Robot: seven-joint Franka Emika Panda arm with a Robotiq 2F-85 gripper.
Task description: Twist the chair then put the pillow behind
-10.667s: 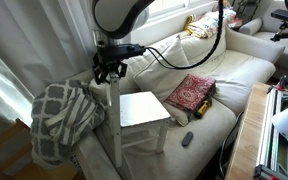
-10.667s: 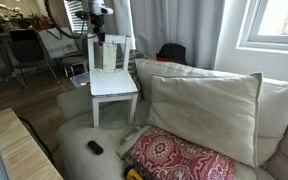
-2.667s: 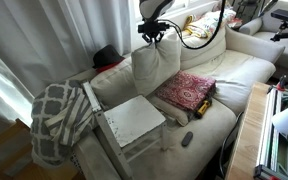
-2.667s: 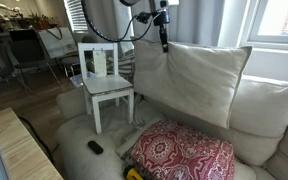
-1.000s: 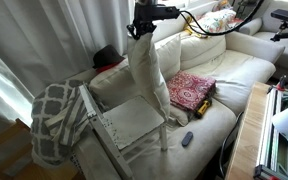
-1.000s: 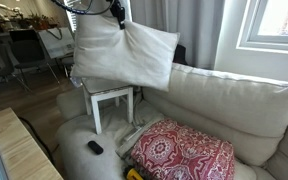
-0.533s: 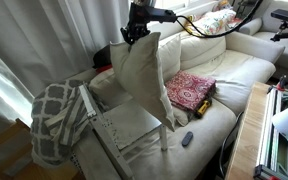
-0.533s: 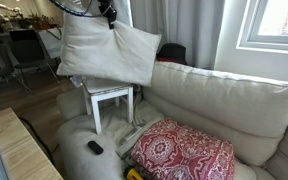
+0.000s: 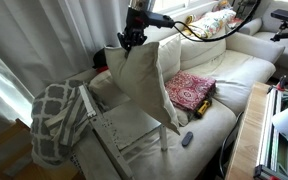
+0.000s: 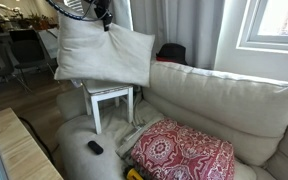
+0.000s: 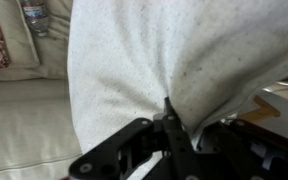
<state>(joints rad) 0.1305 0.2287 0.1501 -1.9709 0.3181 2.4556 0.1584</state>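
- Cream pillow [image 9: 139, 82] hangs below the gripper [image 9: 131, 38], fingers [image 11: 160, 126] clenched on the middle of its top edge.
- White chair [image 9: 126, 124] sits well beneath the fingers.
- Carry past the chair back, lower until supported, then release.
- Versus half a second ago: pillow drifted slightly further over the chair.

Black wrist [image 9: 136, 14], matte black angular jaws on hinged link bars, black cables [image 9: 187, 31] looping away
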